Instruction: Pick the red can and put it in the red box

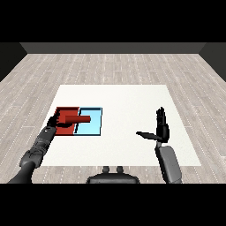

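Grey forearms come in from the lower corners over the white counter; the right hand stands upright near the counter's right side, palm turned inward, its fingers straight and close together, pointing up, with the thumb stretched out sideways to the left; it touches nothing and is well apart from both trays. Across the counter, the left hand reaches over the near left edge of the red tray; its fingers look curled round one end of the red can, though the dark hand is small and the exact hold is hard to make out; the can lies on its side, its left part over the red tray, its right end reaching across the shared wall above the light blue tray; the two trays sit side by side, touching, red on the left. Beyond the counter, pale wooden floor runs to a dark wall.
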### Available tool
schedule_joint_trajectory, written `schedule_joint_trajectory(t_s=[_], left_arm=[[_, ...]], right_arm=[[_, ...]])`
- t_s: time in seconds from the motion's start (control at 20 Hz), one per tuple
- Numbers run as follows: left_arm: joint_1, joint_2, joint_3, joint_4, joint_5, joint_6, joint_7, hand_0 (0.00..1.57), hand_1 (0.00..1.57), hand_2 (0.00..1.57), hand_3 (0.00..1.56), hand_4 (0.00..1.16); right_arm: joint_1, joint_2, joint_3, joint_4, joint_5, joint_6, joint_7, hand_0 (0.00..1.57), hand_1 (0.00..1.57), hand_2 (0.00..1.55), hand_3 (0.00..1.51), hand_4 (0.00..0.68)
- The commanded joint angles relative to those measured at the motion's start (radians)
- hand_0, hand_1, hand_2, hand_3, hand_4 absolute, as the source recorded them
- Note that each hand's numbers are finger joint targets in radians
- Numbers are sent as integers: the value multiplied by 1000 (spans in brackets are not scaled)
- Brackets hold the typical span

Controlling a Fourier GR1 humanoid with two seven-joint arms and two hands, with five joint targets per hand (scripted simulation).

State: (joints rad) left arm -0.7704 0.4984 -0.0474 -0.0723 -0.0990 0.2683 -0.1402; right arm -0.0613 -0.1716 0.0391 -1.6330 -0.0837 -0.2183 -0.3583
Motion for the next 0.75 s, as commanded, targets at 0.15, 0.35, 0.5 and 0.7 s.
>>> schedule_joint_trajectory(t_s=[0.15,0.35,0.5,0.7], left_arm=[[36,35,188,-127,179,72,-231,0,0,0,0,0],[-1,-43,301,-289,306,-5,-442,0,0,0,0,0],[-20,-142,324,-406,366,-111,-539,0,0,0,0,0],[62,-255,284,-546,395,-229,-612,0,0,0,0,0]], right_arm=[[24,23,11,-64,-31,18,0,0,0,0,0,0],[27,12,-4,-52,-63,52,-13,0,0,0,0,0],[9,0,13,-69,-91,99,13,0,0,0,0,0],[36,16,49,-45,-121,158,-8,0,0,0,0,0]])
